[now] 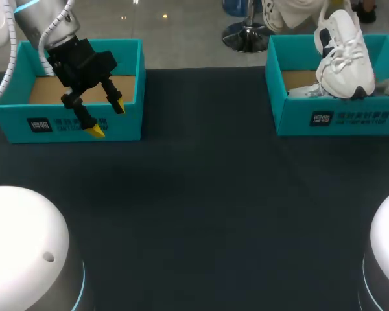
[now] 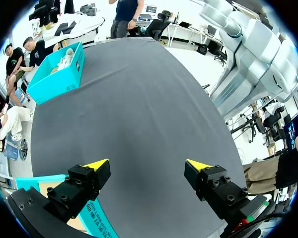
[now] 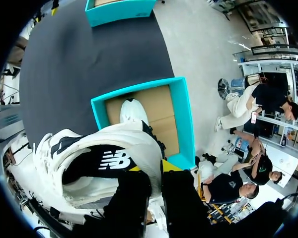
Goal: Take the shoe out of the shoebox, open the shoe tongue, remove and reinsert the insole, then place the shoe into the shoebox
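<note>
A white sneaker point(image 1: 342, 55) with a dark logo hangs heel-up over the right teal shoebox point(image 1: 337, 116). In the right wrist view my right gripper point(image 3: 156, 168) is shut on the sneaker's point(image 3: 107, 158) heel collar, above the open box point(image 3: 181, 124). A second white item point(image 3: 131, 111) lies on the box floor. The right arm itself is out of the head view. My left gripper point(image 1: 107, 120) hangs open over the front wall of the left teal shoebox point(image 1: 126, 126), holding nothing. From the left wrist view, the left gripper point(image 2: 148, 166) faces the dark table, with the sneaker point(image 2: 72, 27) far ahead.
The table is covered by a dark cloth point(image 1: 201, 207) between the two boxes. The left box shows only its brown cardboard floor point(image 1: 45, 91). White robot bases point(image 1: 26, 253) stand at both near corners.
</note>
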Available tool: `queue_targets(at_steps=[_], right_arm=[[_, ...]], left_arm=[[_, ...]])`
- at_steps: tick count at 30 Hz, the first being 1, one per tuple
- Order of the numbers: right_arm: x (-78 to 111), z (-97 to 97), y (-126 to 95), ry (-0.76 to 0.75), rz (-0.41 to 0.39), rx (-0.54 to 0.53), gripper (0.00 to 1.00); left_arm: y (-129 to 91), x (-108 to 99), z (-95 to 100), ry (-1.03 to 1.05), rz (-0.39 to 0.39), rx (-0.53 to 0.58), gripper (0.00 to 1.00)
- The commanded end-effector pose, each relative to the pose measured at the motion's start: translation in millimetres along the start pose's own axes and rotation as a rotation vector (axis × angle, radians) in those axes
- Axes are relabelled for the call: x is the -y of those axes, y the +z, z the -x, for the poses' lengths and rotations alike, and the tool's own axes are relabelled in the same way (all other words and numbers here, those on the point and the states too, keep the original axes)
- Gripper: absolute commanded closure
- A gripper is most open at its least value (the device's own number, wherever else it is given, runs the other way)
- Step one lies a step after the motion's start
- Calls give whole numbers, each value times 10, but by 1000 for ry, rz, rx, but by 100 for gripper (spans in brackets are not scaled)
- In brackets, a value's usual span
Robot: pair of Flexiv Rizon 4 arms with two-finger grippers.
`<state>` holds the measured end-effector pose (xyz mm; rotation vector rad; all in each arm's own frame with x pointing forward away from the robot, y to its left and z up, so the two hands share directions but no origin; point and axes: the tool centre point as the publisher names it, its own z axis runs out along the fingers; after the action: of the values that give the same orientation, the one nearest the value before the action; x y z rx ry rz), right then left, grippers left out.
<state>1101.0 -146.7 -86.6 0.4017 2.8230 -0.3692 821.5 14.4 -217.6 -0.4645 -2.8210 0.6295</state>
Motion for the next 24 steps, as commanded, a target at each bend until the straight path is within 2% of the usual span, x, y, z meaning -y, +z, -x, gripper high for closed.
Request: queue_targets(at_steps=[1,7,13,19,24], right_arm=[[77,290,148,10,4,-5,100],[357,672,434,60,48,-17,100],[619,990,660,106,46,-50,100],[706,1172,796,116,41,-86,100],[734,1251,849,117,43,-103,100]], left_arm=[[-5,-2,0,0,2,-1,0],[-5,-2,0,0,2,-1,0],[-5,-2,0,0,2,-1,0],[-5,-2,0,0,2,-1,0],[-5,-2,0,0,2,-1,0]])
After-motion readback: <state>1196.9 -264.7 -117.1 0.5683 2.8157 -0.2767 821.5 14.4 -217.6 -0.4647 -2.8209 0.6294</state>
